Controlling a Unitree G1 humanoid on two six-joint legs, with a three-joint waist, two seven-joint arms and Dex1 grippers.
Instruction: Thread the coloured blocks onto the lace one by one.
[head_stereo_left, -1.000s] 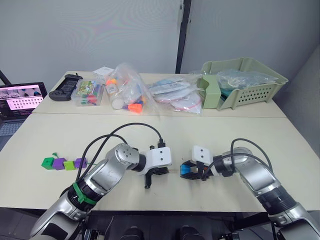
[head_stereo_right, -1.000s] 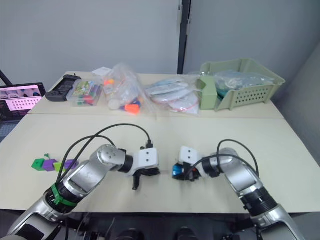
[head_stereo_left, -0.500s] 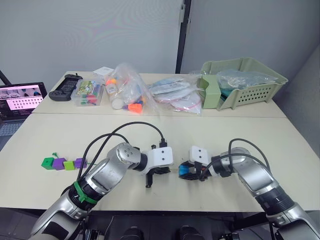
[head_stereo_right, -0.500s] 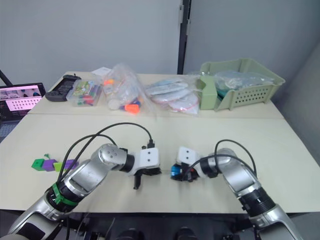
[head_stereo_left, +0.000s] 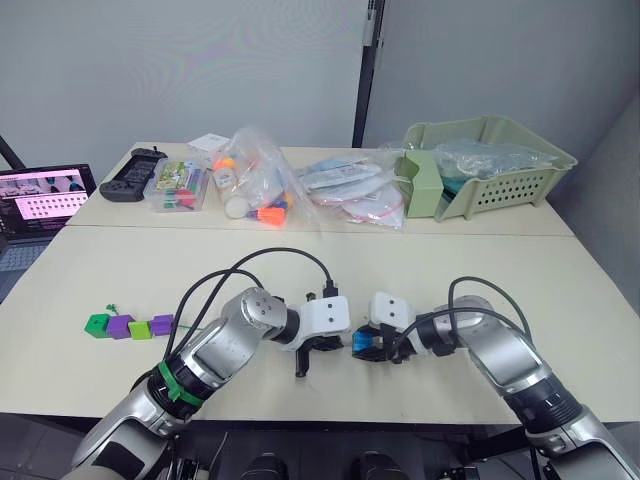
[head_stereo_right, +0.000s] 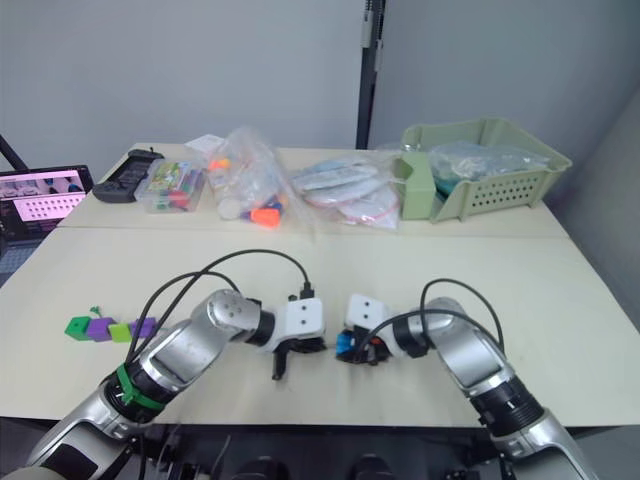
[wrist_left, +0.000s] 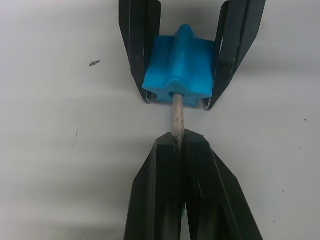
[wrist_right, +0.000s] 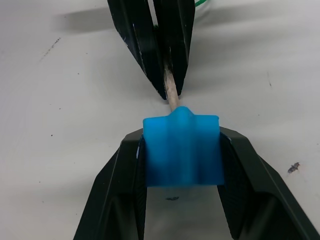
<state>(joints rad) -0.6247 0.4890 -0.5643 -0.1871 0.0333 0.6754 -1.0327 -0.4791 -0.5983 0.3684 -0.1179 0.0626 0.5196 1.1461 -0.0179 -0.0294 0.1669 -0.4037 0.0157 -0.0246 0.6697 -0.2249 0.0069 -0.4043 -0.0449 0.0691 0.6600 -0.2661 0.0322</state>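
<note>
My right gripper (head_stereo_left: 366, 343) is shut on a blue block (wrist_right: 182, 150) just above the table near its front edge. Facing it, my left gripper (wrist_left: 177, 145) is shut on the lace's stiff pale tip (wrist_left: 177, 112). The tip's end meets the block's (wrist_left: 182, 67) near face at its hole. Four more blocks lie in a row at the table's left: dark green (head_stereo_left: 96, 324), purple (head_stereo_left: 119, 326), light green (head_stereo_left: 139, 330), purple (head_stereo_left: 162, 324). A short green end of the lace (head_stereo_left: 110, 308) sticks out behind that row.
At the back stand a clear case of markers (head_stereo_left: 176, 185), plastic bags with orange pieces (head_stereo_left: 255, 185), more bags (head_stereo_left: 350, 185) and a green basket (head_stereo_left: 490, 165). A black controller (head_stereo_left: 125, 182) and a laptop (head_stereo_left: 40, 200) are at the far left. Black cables (head_stereo_left: 270, 255) arch over my left arm.
My right gripper has carried the blue block leftward and the left gripper has edged right, closing the gap. The lace tip now meets the block.
</note>
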